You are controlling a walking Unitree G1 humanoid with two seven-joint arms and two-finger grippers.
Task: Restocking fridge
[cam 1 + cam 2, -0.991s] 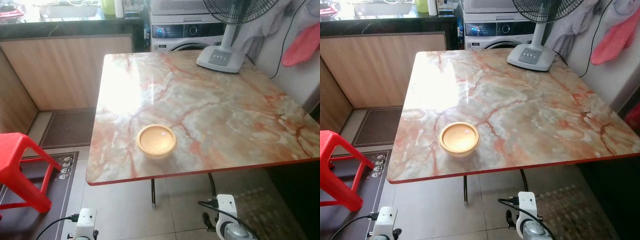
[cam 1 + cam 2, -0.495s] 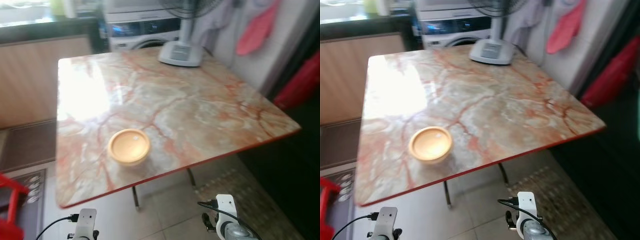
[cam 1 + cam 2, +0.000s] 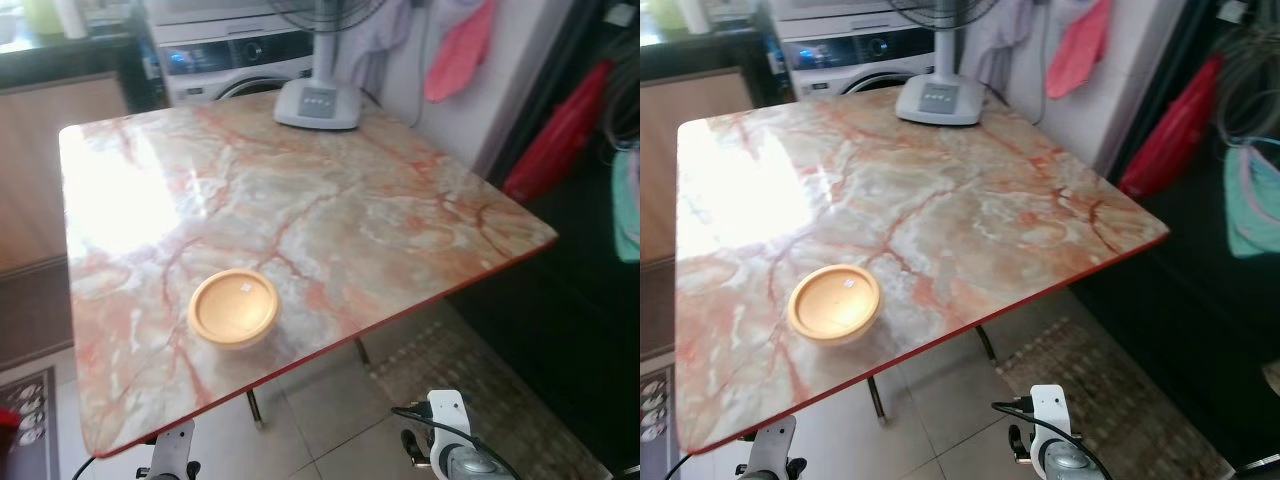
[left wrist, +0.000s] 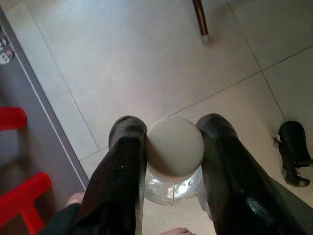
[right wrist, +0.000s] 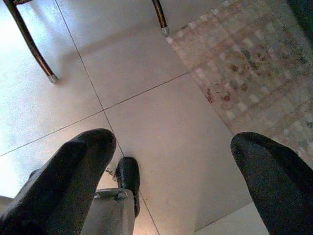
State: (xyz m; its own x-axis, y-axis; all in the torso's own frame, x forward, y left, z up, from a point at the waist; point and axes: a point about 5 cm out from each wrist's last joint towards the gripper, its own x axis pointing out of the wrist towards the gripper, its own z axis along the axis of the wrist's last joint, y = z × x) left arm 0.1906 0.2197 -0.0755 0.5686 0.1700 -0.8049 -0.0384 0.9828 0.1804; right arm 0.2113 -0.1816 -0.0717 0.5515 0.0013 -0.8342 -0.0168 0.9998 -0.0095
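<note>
My left gripper (image 4: pixel 174 147) is shut on a clear glass jar with a cream screw lid (image 4: pixel 175 148), held low over the tiled floor. My right gripper (image 5: pixel 173 171) hangs open above the floor tiles, nothing between its fingers. A round yellow lidded container (image 3: pixel 233 307) sits on the marble table (image 3: pixel 380 220) near its front left edge. Both wrists (image 3: pixel 445 455) show at the bottom of the head views, below the table edge.
A white fan base (image 3: pixel 317 103) stands at the table's far side, a washing machine (image 3: pixel 225 62) behind it. Red and pink cloths (image 3: pixel 457 50) hang on the wall to the right. A patterned mat (image 5: pixel 254 63) lies on the floor; table legs (image 5: pixel 160 17) stand nearby.
The camera has swung to the right: the table and container shifted left in view, the red stool has left the picture, and dark space with hanging items has come in on the right.
</note>
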